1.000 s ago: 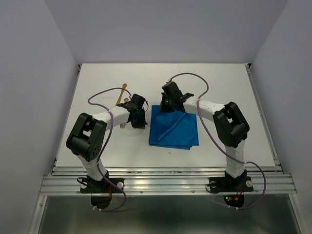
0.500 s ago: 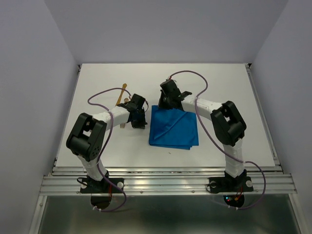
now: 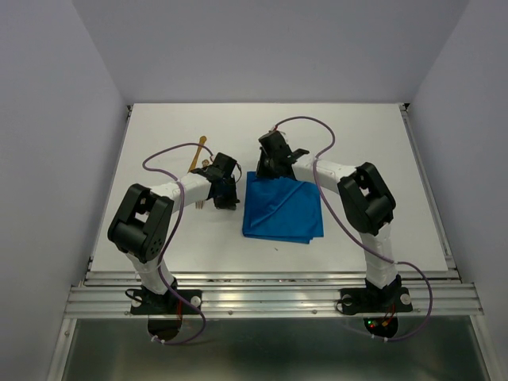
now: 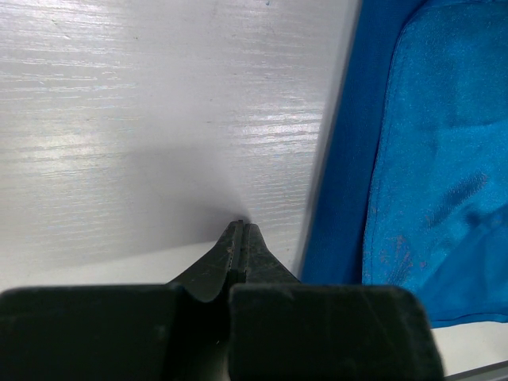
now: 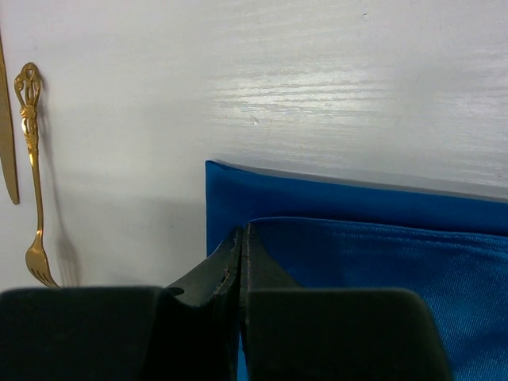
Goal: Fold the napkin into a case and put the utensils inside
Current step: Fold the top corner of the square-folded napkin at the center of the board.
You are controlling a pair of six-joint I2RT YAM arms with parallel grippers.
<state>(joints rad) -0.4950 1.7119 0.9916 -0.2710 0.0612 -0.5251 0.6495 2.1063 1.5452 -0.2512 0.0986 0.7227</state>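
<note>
The right gripper [image 5: 240,238], closed, sat at the napkin's [image 5: 381,262] far-left corner; the fork [image 5: 33,182] lay leftward, lengthwise toward the table's [image 3: 357,143] far edge, nearer the closed left gripper [image 4: 240,228].

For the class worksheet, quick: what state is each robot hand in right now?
Left hand: closed, holding nothing, beside the napkin.
Right hand: closed at the napkin's folded corner; grip on cloth cannot be told.

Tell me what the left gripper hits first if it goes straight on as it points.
Most likely the bare table, just beside the edge of the napkin: the shut left gripper points at white surface, not cloth. Depth is unclear.
</note>
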